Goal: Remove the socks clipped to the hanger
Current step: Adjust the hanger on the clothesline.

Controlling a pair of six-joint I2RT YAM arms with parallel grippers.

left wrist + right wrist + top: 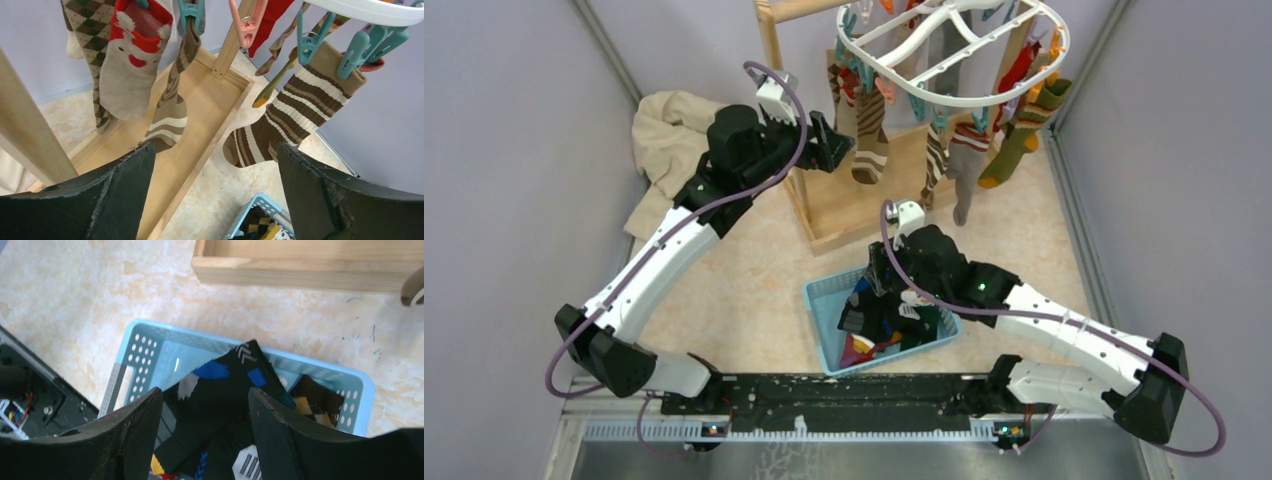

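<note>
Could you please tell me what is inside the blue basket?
Several dark socks with blue, white and yellow patches lie piled inside the basket. The pile and the right gripper above cover much of its floor.

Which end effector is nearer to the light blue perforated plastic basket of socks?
Right. The right end effector hangs directly over the basket; the left end effector is up beside the brown striped sock on the white plastic hanger.

Patterned socks (300,110) hang clipped under white hanger (370,12).
</note>
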